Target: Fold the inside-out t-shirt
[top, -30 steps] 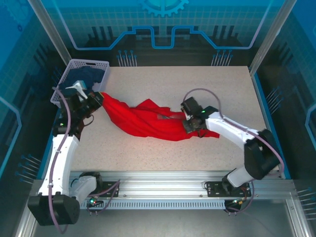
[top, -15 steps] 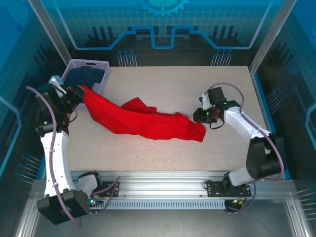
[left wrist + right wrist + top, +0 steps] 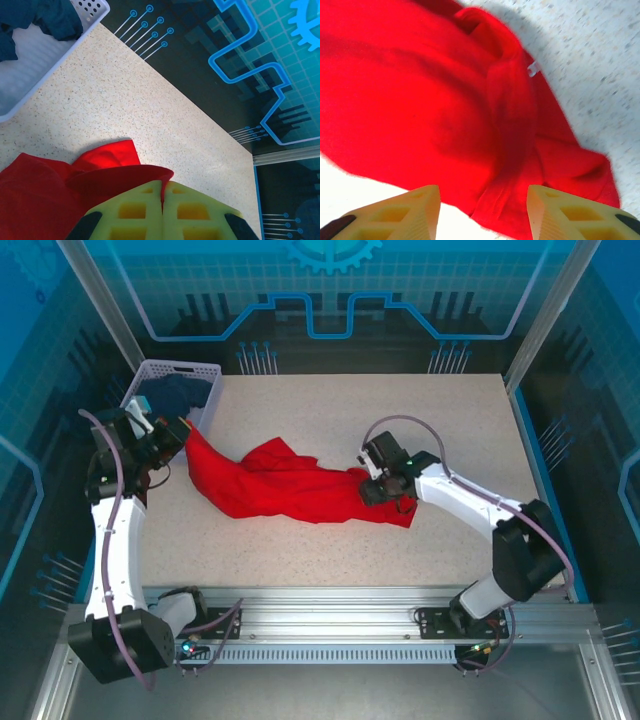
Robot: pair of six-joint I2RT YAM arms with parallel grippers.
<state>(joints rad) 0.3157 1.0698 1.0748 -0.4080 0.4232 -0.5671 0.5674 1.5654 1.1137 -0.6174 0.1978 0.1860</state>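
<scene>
While left tool [image 3: 162, 186] pinches the t-shirt [image 3: 290, 490], right tool [image 3: 482, 195] hovers spread above it.

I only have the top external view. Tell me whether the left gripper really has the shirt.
Observer: Left wrist view: the left gripper is shut, with a fold of the shirt pinched in it.
Operator: Now report the right gripper.
Observer: Right wrist view: the right gripper is open, poised over the shirt's hem, gripping nothing.
Operator: Give me a landmark there.
Observer: A small white tag shows near the shirt's edge.
</scene>
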